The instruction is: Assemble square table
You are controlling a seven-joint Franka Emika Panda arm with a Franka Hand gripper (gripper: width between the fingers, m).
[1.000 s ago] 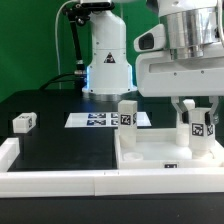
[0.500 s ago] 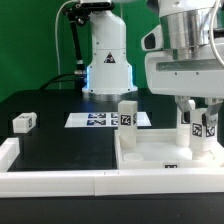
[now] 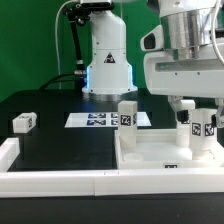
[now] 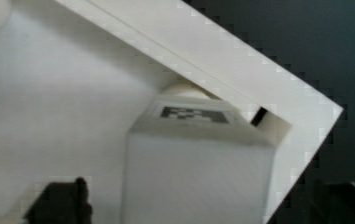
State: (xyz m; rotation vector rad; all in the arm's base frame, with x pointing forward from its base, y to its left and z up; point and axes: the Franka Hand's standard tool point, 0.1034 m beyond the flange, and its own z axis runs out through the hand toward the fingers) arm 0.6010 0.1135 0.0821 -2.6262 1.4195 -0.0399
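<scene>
The square table's white panel [image 3: 150,157] lies flat at the exterior view's right, rim up, with a small tag on its front edge. Three white tagged legs stand upright on it: one [image 3: 128,114] at its back left corner, one [image 3: 200,130] at its back right, one at its front right. My gripper [image 3: 200,120] hangs over the front right leg, open, with a finger on each side and a gap to the leg. In the wrist view this leg [image 4: 195,150] stands in the panel's corner [image 4: 245,85], between the dark fingers [image 4: 58,200] of the gripper [image 4: 200,205]. A fourth leg [image 3: 24,122] lies loose on the black table at the left.
The marker board [image 3: 98,120] lies flat behind the panel, in front of the arm's white base [image 3: 105,60]. A long low white wall [image 3: 60,182] edges the black surface along the front and left.
The jaws have spread apart and let go of the front right leg, which stays upright on the panel. The arm has barely moved.
</scene>
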